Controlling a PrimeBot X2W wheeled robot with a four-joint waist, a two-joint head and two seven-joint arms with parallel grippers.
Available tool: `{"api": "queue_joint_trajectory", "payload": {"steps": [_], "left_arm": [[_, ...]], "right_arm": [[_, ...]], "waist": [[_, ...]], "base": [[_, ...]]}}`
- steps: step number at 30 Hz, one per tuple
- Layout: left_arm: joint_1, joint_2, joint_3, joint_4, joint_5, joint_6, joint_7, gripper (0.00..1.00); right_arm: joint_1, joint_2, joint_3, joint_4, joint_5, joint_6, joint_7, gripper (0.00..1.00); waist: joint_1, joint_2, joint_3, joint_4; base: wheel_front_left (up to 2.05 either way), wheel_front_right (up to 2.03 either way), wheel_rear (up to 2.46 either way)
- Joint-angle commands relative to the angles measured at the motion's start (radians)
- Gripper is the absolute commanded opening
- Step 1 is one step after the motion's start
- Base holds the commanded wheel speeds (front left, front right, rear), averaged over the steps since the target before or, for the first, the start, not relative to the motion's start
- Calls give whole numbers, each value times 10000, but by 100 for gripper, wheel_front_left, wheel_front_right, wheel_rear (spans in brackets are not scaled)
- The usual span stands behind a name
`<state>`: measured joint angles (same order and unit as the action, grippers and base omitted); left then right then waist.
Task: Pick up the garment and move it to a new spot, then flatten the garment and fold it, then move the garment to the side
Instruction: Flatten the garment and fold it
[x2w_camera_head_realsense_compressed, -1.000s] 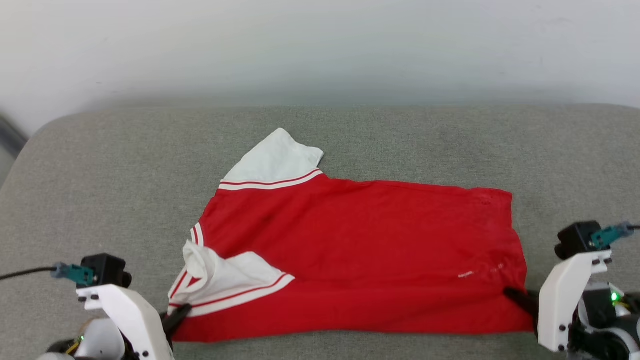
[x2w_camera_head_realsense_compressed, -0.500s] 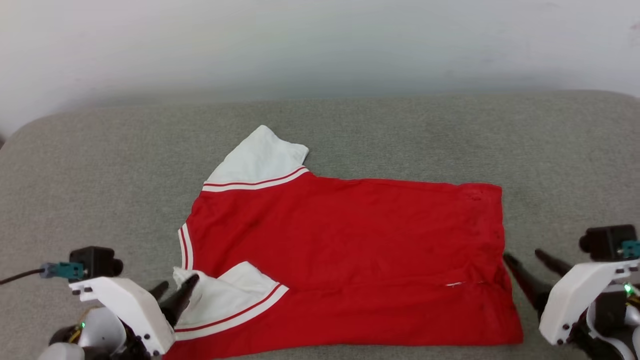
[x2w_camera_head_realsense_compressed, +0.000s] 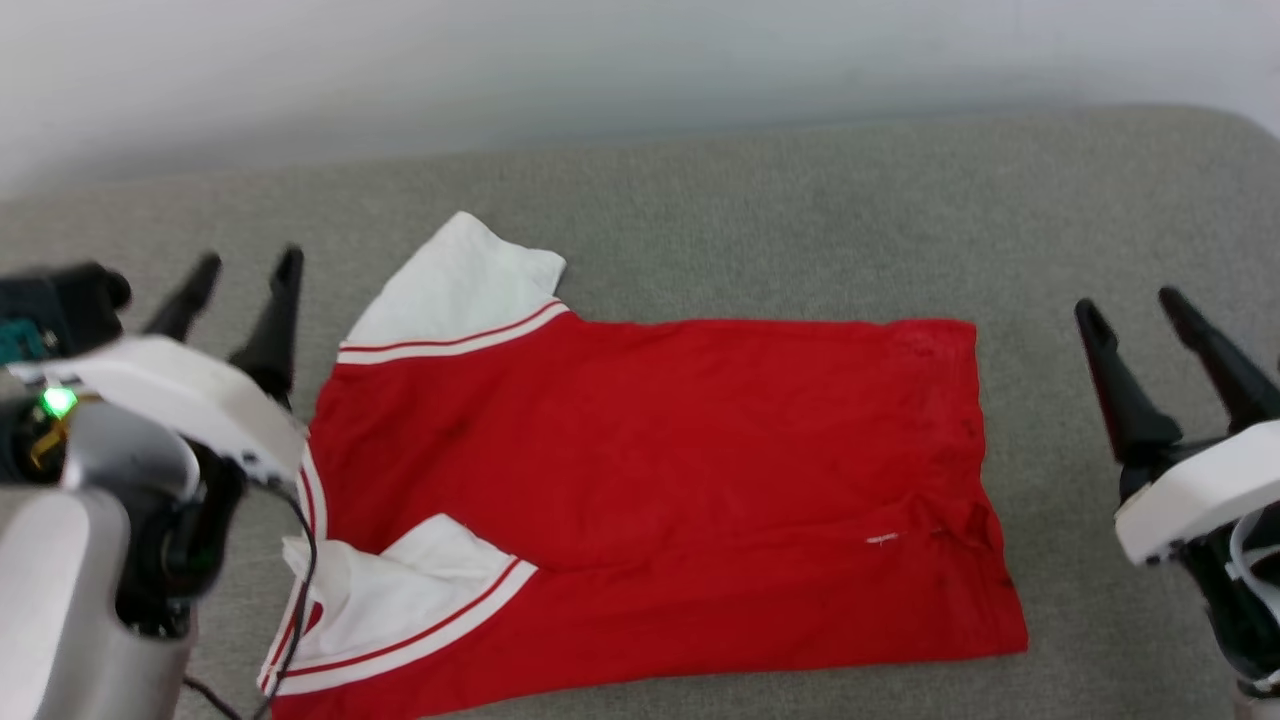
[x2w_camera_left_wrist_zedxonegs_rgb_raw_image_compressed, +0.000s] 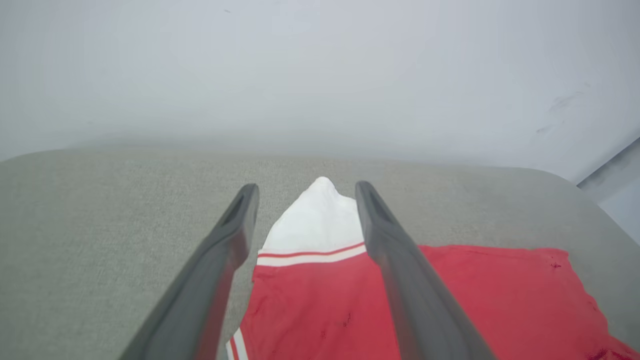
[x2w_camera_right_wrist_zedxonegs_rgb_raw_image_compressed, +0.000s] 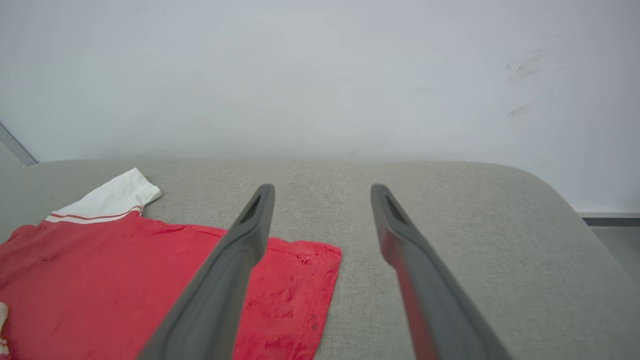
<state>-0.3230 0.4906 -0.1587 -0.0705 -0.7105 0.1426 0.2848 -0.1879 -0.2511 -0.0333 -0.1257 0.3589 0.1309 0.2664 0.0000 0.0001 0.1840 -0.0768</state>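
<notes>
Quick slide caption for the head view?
Left gripper and right gripper, both open, flank the red garment lying on the grey cushion.

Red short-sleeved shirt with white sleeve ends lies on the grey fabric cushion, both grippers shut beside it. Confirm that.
Wrong: both grippers are open. In the head view the left gripper and right gripper stand with jaws apart beside the red short-sleeved shirt on the grey fabric cushion.

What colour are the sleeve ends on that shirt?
White, bordered by thin red-and-white stripes, on the red garment. Best seen in the head view.
</notes>
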Motion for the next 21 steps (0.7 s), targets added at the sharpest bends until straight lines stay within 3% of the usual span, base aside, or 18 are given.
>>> {"api": "queue_joint_trajectory", "payload": {"steps": [1, 6, 10, 16, 21], "left_arm": [[-460, -43, 60, 117, 224, 81, -297, 100], [-2063, -170, -95, 893, 610, -150, -811, 100], [-3380, -113, -266, 1903, 396, -673, -476, 100], [-4907, 363, -729, 3571, -105, -1555, 1348, 100], [-5697, 1078, -1102, 4623, -305, -1968, 3257, 100]], "right_arm": [[-255, 116, -113, -150, -187, -4, -184, 100], [-839, 449, -315, -630, -420, -4, -684, 100], [-1306, 638, -321, -817, -472, -4, -1062, 100], [-1703, 948, -92, -703, -387, -4, -1354, 100], [-1900, 1105, 184, -529, -365, -4, -1646, 100]], "waist": [[0, -1, 689, -268], [0, -1, 1785, -686], [0, -1, 2411, -1087], [0, -1, 3036, -1692], [0, -1, 3440, -2154]], "base": [[0, 0, 0], [0, 0, 0], [0, 0, 0], [0, 0, 0], [0, 0, 0]]}}
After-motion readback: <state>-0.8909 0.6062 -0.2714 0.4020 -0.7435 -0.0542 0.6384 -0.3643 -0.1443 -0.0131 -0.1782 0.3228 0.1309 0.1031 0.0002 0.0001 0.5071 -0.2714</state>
